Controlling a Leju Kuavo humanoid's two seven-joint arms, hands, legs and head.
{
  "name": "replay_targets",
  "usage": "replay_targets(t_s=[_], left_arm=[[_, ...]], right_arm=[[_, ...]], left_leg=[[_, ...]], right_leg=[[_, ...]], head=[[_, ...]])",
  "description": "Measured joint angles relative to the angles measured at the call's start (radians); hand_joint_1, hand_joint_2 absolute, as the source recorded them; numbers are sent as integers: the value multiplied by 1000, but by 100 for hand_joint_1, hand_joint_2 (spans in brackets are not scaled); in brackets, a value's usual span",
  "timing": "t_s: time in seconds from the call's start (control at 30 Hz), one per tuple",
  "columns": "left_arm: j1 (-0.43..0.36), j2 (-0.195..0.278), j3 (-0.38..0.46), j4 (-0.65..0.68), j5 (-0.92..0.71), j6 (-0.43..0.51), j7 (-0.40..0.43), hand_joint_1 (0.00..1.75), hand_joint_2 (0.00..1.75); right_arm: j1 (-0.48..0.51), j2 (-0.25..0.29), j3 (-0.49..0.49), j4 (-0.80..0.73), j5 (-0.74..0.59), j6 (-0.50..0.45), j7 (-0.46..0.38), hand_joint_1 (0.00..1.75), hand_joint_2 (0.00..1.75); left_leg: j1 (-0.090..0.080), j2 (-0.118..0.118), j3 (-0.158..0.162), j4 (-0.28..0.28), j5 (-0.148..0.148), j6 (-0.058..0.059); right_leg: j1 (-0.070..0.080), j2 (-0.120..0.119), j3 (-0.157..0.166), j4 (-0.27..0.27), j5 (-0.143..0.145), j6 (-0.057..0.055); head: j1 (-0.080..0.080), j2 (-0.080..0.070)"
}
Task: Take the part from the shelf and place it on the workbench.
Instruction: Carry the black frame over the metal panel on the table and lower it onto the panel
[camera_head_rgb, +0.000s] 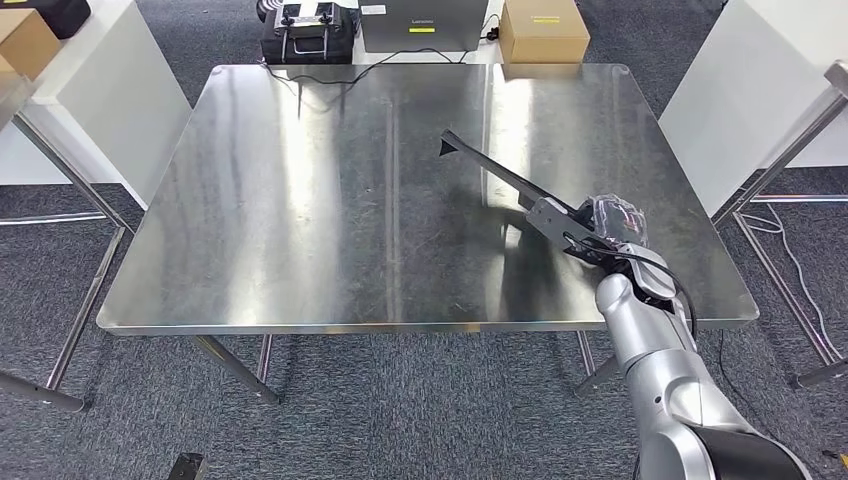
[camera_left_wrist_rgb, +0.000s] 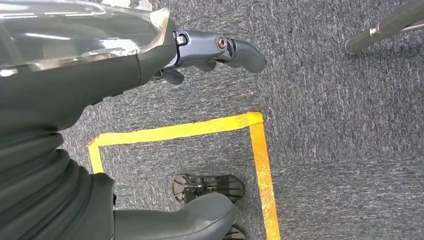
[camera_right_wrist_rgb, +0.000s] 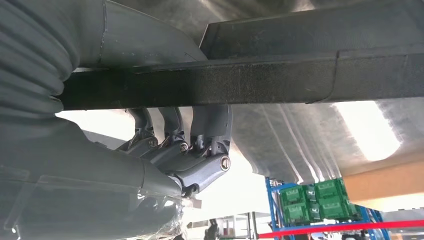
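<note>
Evidently the carry is near its end: the right hand (camera_head_rgb: 610, 232) is out over the workbench (camera_head_rgb: 300, 230), close to its near right corner, and it grips the part (camera_head_rgb: 505, 180), a long dark bar with a lighter bracket at the held end. The bar runs from the hand toward the middle of the tabletop, its pointed far tip nearest the centre. From the right wrist view the fingers (camera_right_wrist_rgb: 210, 125) are curled together round the bar's underside with the thumb in view above, a wrap grip that suits a long piece, since holding it at one end leaves a lot of weight hanging outward. Whether the far tip already touches the steel I cannot tell; the reflection beneath it muddles the gap.

Holding near the edge makes sense, as the arm need not reach far and the length of the bar lies over bare metal. The likely remaining step is to lower it flat and let go.

The left hand (camera_left_wrist_rgb: 220, 50) hangs beside the body above carpet and a yellow tape outline (camera_left_wrist_rgb: 200, 130), fingers loosely curled in and holding nothing.
</note>
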Motion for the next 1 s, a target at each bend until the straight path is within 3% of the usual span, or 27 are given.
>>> replay_targets(t_s=[0.17, 0.3, 0.67, 0.8, 1.0], left_arm=[[-1, 0, 0, 0, -5, -1, 1, 0, 175], [-2, 2, 0, 0, -9, -1, 3, 0, 175], [-4, 5, -1, 0, -22, -13, 11, 0, 175], [-9, -51, -32, -30, -91, -70, -44, 0, 175], [-13, -117, -72, -70, -103, -91, -45, 0, 175]], right_arm=[[1, -5, -15, 17, -2, -9, -2, 175, 175], [1, -8, -25, 25, -3, -10, -4, 0, 0], [5, -15, -49, 51, -5, -10, -11, 0, 0], [5, -27, -62, 64, 14, -17, 36, 0, 0], [5, -43, -82, 80, 23, -22, 42, 0, 0]], left_leg=[[0, 0, 0, 0, 0, 0], [0, -1, 0, 0, 1, 1], [0, 0, 1, 0, 1, 1], [-1, -1, 0, 0, 1, 2], [-2, 0, 0, 1, 1, 2]], right_leg=[[0, 0, 1, 0, 0, 0], [0, 0, 1, 0, 0, 0], [0, 0, 0, 0, 0, 0], [-1, -2, 1, 0, 0, 0], [-1, 0, 1, 0, 1, 2]], head=[[0, 0], [0, 0], [0, 0], [0, 0], [0, 0]])
